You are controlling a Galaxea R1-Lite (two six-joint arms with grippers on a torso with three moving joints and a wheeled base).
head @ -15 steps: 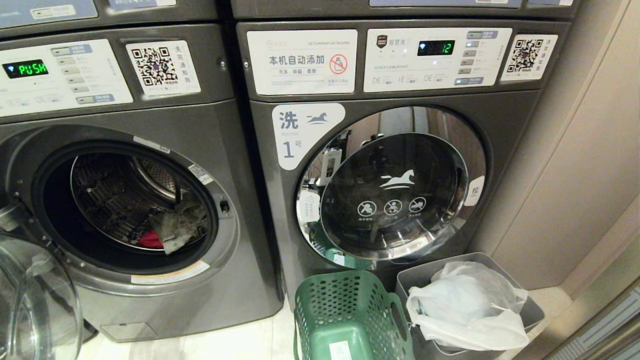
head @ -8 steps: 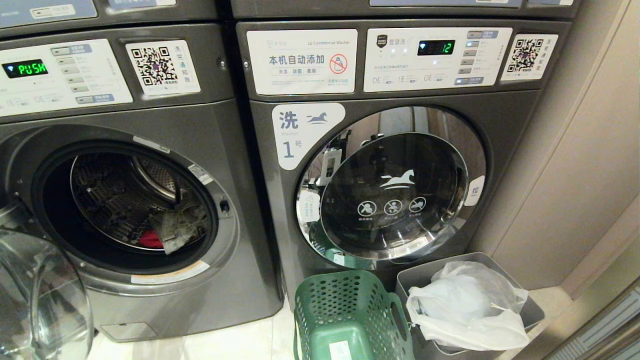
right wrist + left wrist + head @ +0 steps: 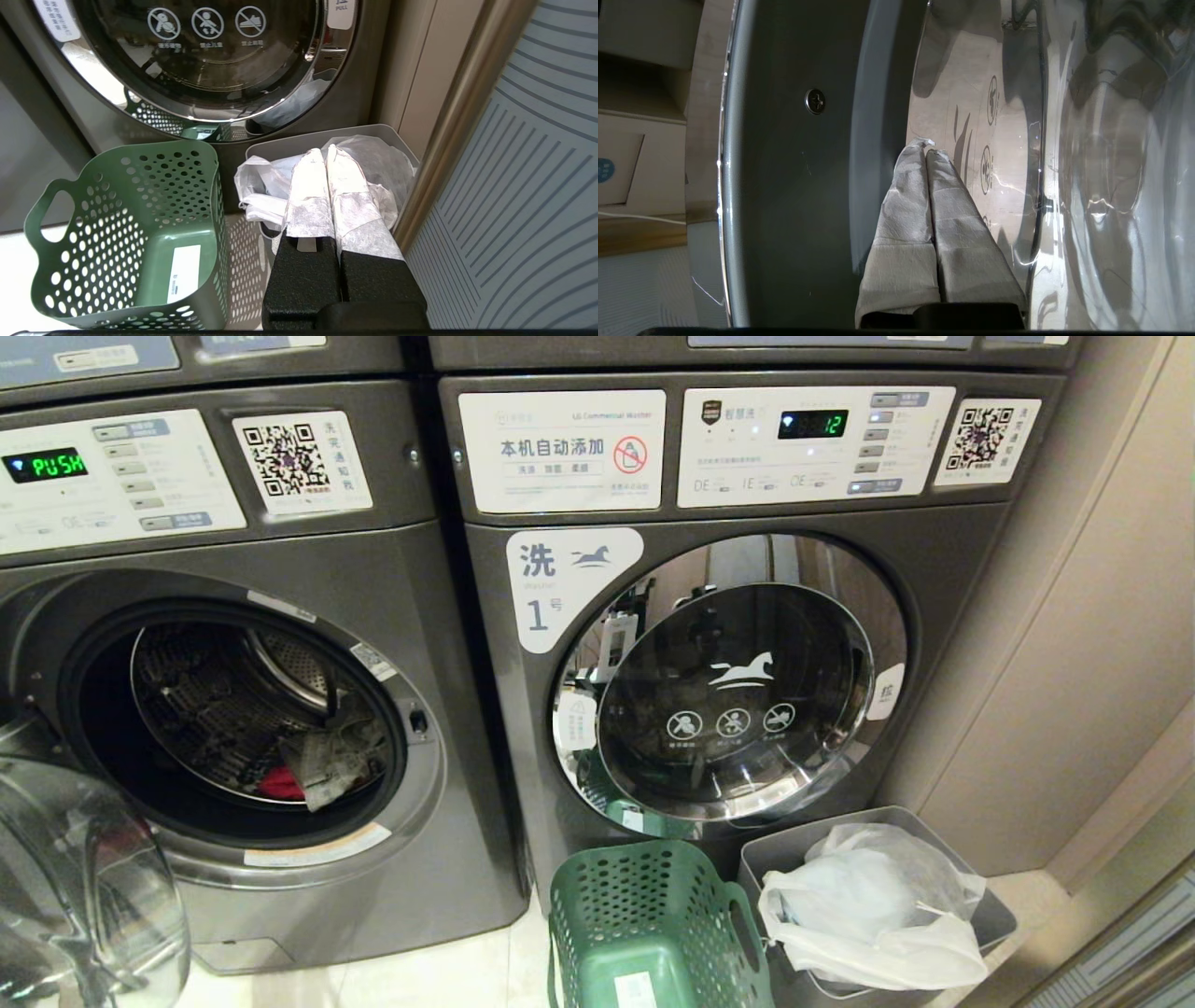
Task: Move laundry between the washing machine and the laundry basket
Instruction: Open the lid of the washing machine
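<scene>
The perforated green plastic laundry basket point(image 3: 653, 924) at bottom centre holds nothing; beside it a grey plastic bin point(image 3: 997, 919) holds a white plastic bag point(image 3: 868, 905). Left gripper point(image 3: 927, 148) and right gripper point(image 3: 324, 153) are pinched closed, empty. Farther left, the dark grey washing machine point(image 3: 439, 859) holds red laundry point(image 3: 280, 784) in its drum.

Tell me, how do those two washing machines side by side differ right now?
The left machine has its glass door swung open, showing laundry in the drum; the machine labelled "1" has its door shut. The left machine's display reads "PUSH"; the other's display shows "12". Both are dark grey front-loaders with QR stickers.
</scene>
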